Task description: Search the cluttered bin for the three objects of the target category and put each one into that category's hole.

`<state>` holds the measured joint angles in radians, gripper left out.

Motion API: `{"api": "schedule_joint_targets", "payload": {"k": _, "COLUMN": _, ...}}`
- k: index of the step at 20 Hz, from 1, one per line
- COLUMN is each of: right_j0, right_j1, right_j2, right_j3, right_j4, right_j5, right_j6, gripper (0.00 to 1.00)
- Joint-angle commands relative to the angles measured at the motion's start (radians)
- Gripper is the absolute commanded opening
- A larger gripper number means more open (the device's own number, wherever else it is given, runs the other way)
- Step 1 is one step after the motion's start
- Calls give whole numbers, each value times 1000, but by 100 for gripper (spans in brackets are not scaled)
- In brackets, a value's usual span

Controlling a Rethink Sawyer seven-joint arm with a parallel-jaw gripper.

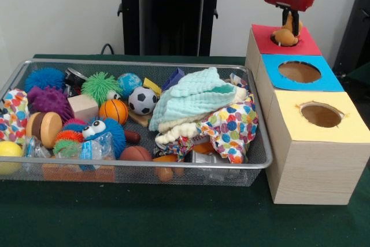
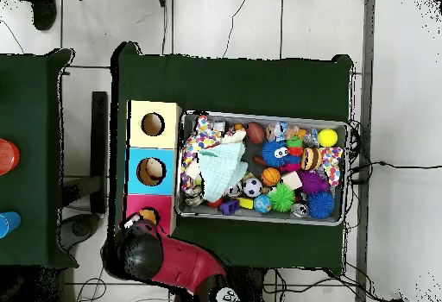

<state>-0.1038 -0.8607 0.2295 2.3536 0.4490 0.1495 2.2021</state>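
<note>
At the upper right of the front view the end effector [image 1: 287, 29] hangs over the red-topped box [image 1: 306, 43], pinching a tan, bread-like object [image 1: 285, 37] that sits right at the mouth of that box's hole; the fingers are pressed against the object's sides. The red-topped box stands in a row with a blue-topped box [image 1: 329, 79] and a yellow-topped box [image 1: 347, 131], each with a round hole in its top, touching one another along the right side of the frame; the row rests on the green worktop [image 1: 144, 218] just beside the wire mesh bin [image 1: 173, 169]. The bin fills the left and centre of the frame; a pale green cloth [image 1: 196, 96] and a spotted cloth [image 1: 237, 131] are heaped at its right end; a soccer ball [image 1: 142, 100], a small basketball [image 1: 113, 110], a green spiky ball [image 1: 100, 86], a blue fuzzy toy with eyes [image 1: 104, 131] and a wooden block [image 1: 83, 108] crowd its left half. In the overhead view the arm [image 2: 168, 260] reaches from the lower left of the frame to the red-topped box [image 2: 136, 204].
</note>
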Motion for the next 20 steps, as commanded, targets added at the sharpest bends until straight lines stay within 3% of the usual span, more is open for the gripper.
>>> {"api": "schedule_joint_targets", "payload": {"k": 1, "right_j0": 9, "right_j1": 53, "right_j2": -97, "right_j3": -192, "right_j4": -35, "right_j5": 59, "right_j6": 61, "gripper": 0}}
{"api": "schedule_joint_targets", "payload": {"k": 12, "right_j0": 6, "right_j1": 10, "right_j2": -129, "right_j3": -224, "right_j4": -70, "right_j5": 156, "right_j6": 82, "gripper": 0}}
{"api": "schedule_joint_targets", "payload": {"k": 16, "right_j0": 16, "right_j1": 12, "right_j2": -143, "right_j3": -232, "right_j4": -103, "right_j5": 129, "right_j6": 74, "gripper": 0}}
{"api": "schedule_joint_targets", "payload": {"k": 17, "right_j0": 15, "right_j1": 11, "right_j2": -141, "right_j3": -231, "right_j4": -110, "right_j5": 116, "right_j6": 72, "gripper": 100}}
{"api": "schedule_joint_targets", "payload": {"k": 20, "right_j0": -15, "right_j1": 3, "right_j2": -89, "right_j3": -198, "right_j4": -87, "right_j5": 64, "right_j6": 102, "gripper": 100}}
